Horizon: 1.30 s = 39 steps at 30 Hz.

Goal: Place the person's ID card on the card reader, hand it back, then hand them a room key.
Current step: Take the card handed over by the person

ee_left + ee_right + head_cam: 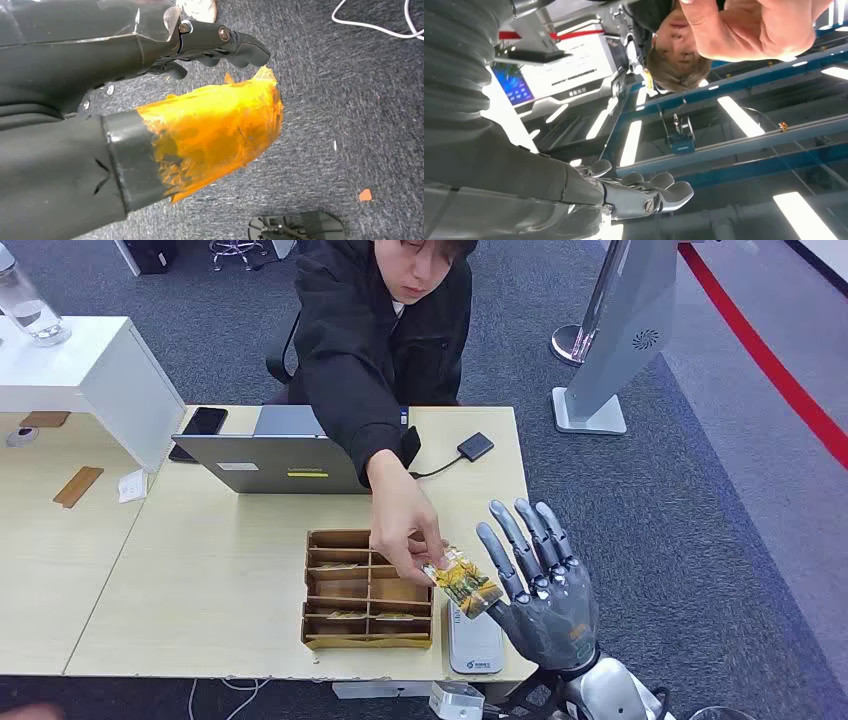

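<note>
A person in a black jacket reaches across the table, and their hand (405,525) pinches a yellow-green ID card (462,582) by one end. The card's other end lies at the thumb side of my right hand (545,590), which is raised with fingers spread and straight. From the right wrist view, my right hand (644,192) grips nothing, with the person's hand (749,27) beyond it. The white card reader (476,645) lies flat just below the card at the table's front edge. My left hand (200,100) hangs over the carpet, its orange-taped thumb apart from the fingers (235,45), holding nothing.
A cardboard divider tray (320,540) with cards in its slots sits left of the reader. Behind it are a grey laptop (270,455), a black phone (203,422) and a small black box on a cable (476,446). A white shelf (100,370) stands at the left, a grey stand (610,360) off the table's right.
</note>
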Motion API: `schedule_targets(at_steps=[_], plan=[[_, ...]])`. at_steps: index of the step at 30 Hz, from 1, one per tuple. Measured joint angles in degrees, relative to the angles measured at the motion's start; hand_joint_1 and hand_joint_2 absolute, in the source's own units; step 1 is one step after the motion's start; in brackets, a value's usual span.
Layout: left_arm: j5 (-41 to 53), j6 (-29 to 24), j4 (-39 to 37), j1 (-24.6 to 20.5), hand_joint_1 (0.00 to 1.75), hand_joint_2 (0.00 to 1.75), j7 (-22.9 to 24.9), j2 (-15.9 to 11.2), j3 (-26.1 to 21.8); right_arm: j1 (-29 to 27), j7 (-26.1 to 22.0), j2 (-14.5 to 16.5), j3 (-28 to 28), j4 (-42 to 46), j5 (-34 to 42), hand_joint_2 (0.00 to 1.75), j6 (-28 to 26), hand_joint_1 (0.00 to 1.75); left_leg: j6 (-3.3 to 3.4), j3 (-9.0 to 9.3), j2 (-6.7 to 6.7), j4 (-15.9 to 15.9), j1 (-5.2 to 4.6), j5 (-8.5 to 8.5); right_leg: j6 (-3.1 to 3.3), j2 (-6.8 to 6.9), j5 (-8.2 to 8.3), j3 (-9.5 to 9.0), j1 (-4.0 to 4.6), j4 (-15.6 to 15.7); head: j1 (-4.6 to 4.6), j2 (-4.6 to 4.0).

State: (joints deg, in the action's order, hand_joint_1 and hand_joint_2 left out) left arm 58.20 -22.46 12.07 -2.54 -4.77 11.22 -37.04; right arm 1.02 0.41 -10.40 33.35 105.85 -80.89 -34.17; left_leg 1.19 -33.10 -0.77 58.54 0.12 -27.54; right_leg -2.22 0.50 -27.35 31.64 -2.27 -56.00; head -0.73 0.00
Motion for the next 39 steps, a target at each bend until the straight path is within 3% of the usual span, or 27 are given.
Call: schedule_targets(at_steps=[33, 34, 35, 38, 39], plan=[[0.50, 0.19, 0.00, -0.06, 0.00, 0.00, 0.54, 0.05, 0.08, 1.28, 1.97, 0.17, 0.25, -1.11, 0.96, 1.75, 1.00, 0.00, 0.00, 0.00, 0.00, 0.00, 0.00, 0.00, 0.00, 0.00, 0.00, 0.00, 0.00, 0.00, 0.01, 0.00], [0.49, 0.19, 0.00, -0.06, 0.00, 0.00, 0.56, 0.05, 0.08, 1.29, 1.97, 0.17, 0.27, -1.11, 1.05, 1.75, 1.02, 0.07, 0.00, 0.00, 0.00, 0.00, 0.00, 0.00, 0.00, 0.00, 0.00, 0.00, 0.00, 0.00, 0.01, 0.00], [0.49, 0.19, 0.00, -0.06, 0.00, 0.00, 0.59, 0.05, 0.08, 1.30, 1.97, 0.18, 0.29, -1.11, 1.18, 1.75, 1.03, 0.33, 0.00, 0.00, 0.00, 0.00, 0.00, 0.00, 0.00, 0.00, 0.00, 0.00, 0.00, 0.00, 0.01, 0.00], [0.51, 0.19, 0.00, -0.06, 0.00, 0.00, 0.63, 0.05, 0.08, 1.31, 1.87, 0.21, 0.38, -1.11, 1.81, 1.75, 0.97, 1.38, 0.00, 0.00, 0.00, 0.00, 0.00, 0.00, 0.00, 0.00, 0.00, 0.00, 0.00, 0.00, 0.01, 0.00], [0.54, 0.19, 0.00, -0.06, 0.00, 0.00, 0.63, 0.05, 0.08, 1.31, 1.81, 0.23, 0.41, -1.11, 2.07, 1.75, 0.92, 1.54, 0.00, 0.00, 0.00, 0.00, 0.00, 0.00, 0.00, 0.00, 0.00, 0.00, 0.00, 0.00, 0.01, 0.00]])
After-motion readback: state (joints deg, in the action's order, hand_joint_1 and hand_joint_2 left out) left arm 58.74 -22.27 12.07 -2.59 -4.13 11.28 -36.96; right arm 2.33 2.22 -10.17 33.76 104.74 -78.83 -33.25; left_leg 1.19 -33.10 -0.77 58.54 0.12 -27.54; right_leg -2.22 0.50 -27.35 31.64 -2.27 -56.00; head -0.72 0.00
